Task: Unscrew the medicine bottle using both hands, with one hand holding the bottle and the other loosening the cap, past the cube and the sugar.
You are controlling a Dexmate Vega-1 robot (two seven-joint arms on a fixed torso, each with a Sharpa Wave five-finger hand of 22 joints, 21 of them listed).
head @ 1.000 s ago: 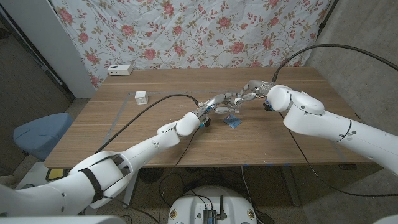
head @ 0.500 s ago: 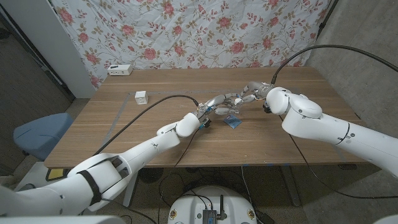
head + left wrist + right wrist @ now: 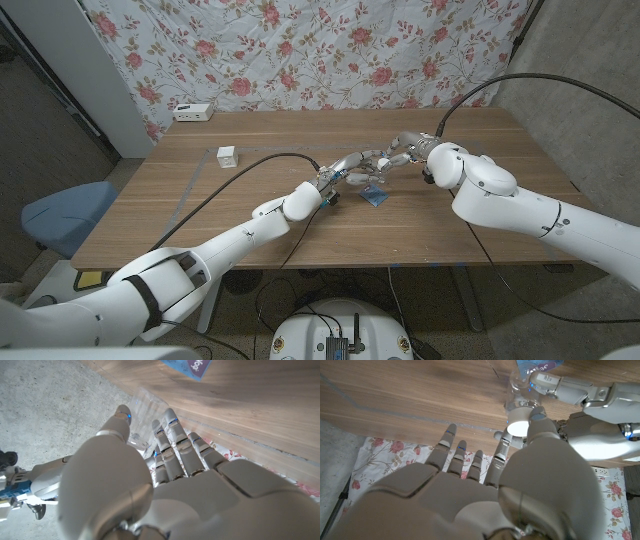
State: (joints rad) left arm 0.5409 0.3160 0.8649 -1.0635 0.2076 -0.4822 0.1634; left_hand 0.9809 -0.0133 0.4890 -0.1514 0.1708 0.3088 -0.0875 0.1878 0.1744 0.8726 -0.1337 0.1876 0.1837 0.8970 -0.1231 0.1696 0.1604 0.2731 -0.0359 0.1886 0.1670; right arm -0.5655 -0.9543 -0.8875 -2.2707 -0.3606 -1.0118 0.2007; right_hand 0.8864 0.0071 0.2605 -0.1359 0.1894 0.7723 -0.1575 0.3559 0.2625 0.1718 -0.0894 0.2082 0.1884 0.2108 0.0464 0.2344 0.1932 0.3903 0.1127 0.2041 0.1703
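The left hand [image 3: 352, 168] grips the clear bottle [image 3: 520, 385] mid-desk. The right hand [image 3: 405, 146] pinches its white cap [image 3: 519, 424]. A blue packet [image 3: 376, 196] lies just nearer.

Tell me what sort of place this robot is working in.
Probably an improvised lab or test room, not a home: a floral sheet is hung as a backdrop behind a plain wooden table, bare concrete wall shows to the side, and cables trail across the tabletop.

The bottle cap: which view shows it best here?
The right wrist view: the white cap shows clearly, pinched by the right hand. In the left wrist view the clear bottle shows, its cap hidden. In the head view, it shows only small between the hands.
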